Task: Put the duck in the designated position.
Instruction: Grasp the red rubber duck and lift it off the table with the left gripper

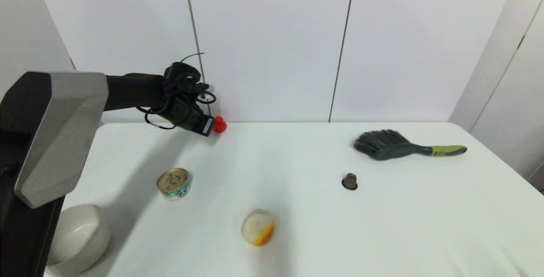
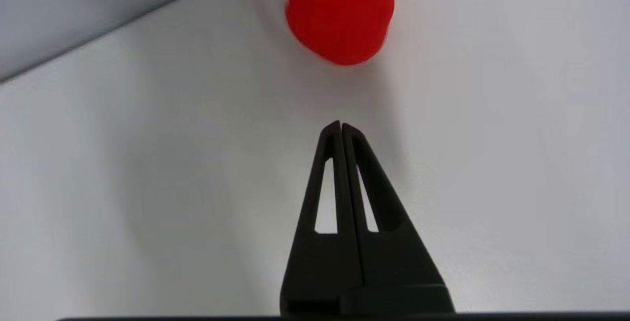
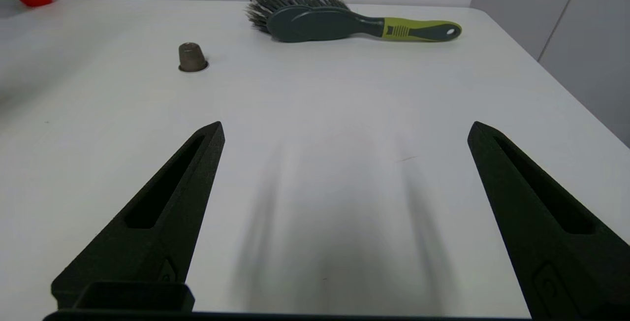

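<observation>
left gripper (image 2: pixel 340 125), black fingers pressed together and empty, hovers just short of the tiny glossy red rubber duck (image 2: pixel 340 13) resting on the white tabletop (image 2: pixel 147 188) directly ahead; it should spread its fingers before advancing to straddle the body.

The duck (image 1: pixel 219 124), small, glossy and red, is seen at the far edge of the table, near the wall. It lies just beyond the tips of the left gripper (image 2: pixel 340 125), not touched by them.
</observation>
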`<state>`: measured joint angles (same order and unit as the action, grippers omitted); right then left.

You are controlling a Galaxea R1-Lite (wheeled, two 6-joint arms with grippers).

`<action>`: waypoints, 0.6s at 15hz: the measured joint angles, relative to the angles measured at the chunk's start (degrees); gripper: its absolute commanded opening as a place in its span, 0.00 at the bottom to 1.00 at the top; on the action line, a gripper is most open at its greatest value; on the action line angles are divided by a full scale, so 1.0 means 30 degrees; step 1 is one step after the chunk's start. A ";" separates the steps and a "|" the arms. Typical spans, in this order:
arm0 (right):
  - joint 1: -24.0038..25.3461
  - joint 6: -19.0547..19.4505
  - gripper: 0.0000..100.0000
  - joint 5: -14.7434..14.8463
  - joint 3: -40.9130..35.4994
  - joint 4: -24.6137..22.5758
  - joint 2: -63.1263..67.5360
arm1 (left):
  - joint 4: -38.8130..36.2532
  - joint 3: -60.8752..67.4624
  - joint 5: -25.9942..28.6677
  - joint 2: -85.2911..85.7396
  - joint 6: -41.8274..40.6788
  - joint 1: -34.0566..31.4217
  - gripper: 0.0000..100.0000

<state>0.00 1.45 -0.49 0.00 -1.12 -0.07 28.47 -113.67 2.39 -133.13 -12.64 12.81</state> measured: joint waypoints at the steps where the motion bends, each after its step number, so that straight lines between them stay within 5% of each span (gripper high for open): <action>1: 0.0000 0.0008 1.00 -0.0008 0.0000 0.0008 0.0000 | 0.0012 0.0016 0.0012 0.0508 0.0008 0.0000 0.00; 9: 0.0000 0.0008 1.00 0.0000 0.0000 0.0000 0.0000 | -0.0008 0.0309 -0.0024 0.5136 -0.0028 0.0000 0.00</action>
<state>0.00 1.48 -0.49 0.00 -1.12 -0.07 28.44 -112.74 2.32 -117.72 -12.73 12.81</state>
